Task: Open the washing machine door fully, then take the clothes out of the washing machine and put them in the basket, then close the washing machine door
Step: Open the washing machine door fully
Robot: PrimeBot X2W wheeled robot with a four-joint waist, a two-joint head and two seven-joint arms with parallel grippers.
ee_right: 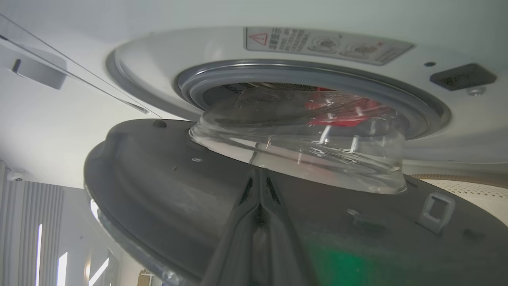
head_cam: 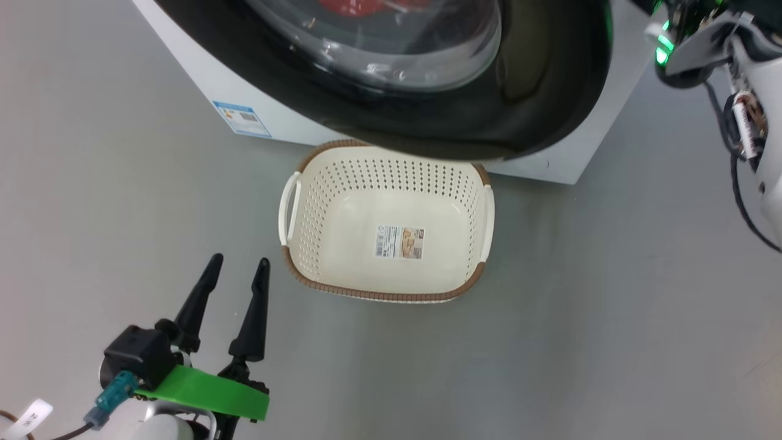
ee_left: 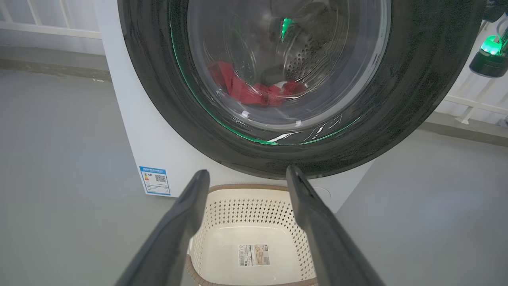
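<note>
left gripper: jaws wide apart, nothing between them; fingers point up the head view over bare floor
left gripper vs basket: gripper near the basket's left-front corner, apart from it, not touching
left wrist view: open fingers frame the basket; the washing machine door is above and beyond the tips
right gripper: fingers pressed together, nothing held
right gripper vs door: in the right wrist view the closed fingers run along the door's grey inner face; tips end at the foot of the glass bowl; contact with the face can't be told
washing machine door: ajar, not fully open; black rim overhangs the basket's far edge in the head view; bowl partly out of the grey rubber ring
washing machine: white box on the floor, blue label sticker low on its front
clothes: red, in the drum, seen through the door glass; well apart from both grippers; also visible in head view and right wrist view
basket: on the floor just in front of the machine, upright, only a label sticker on its bottom
</note>
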